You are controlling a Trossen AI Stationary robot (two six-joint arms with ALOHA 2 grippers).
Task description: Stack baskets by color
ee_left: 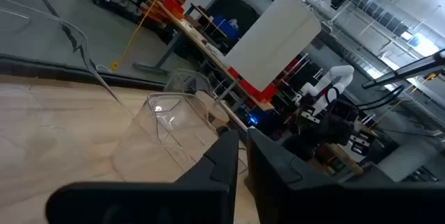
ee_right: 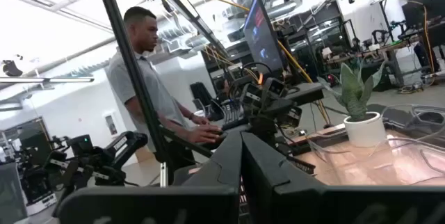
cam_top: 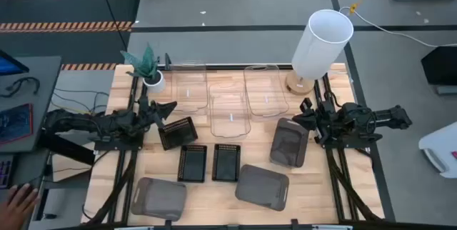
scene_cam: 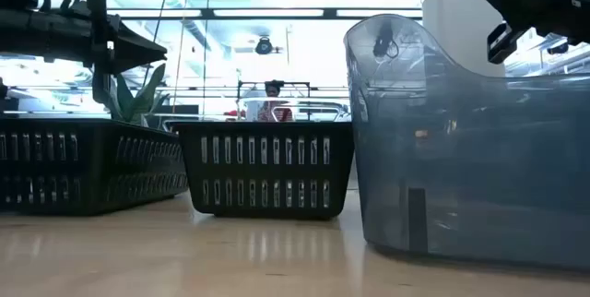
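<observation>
Three clear baskets (cam_top: 230, 112) stand at the table's back middle. Three black slatted baskets lie in front of them; one (cam_top: 177, 131) is turned askew and two (cam_top: 191, 163) (cam_top: 226, 162) sit side by side. Three grey baskets (cam_top: 289, 143) (cam_top: 263, 186) (cam_top: 158, 198) rest on their bases toward the near and right side. My left gripper (cam_top: 170, 107) hovers shut just beyond the skewed black basket, with the clear baskets (ee_left: 167, 123) ahead of its fingers. My right gripper (cam_top: 301, 116) hovers shut above the far end of the right grey basket (scene_cam: 470, 149).
A tall white cylinder (cam_top: 321, 44) stands at the back right and a small plant pot (cam_top: 152, 78) at the back left. A person (ee_right: 149, 78) stands beyond the table's left side, and a hand (cam_top: 18, 201) shows at the near left, off the table.
</observation>
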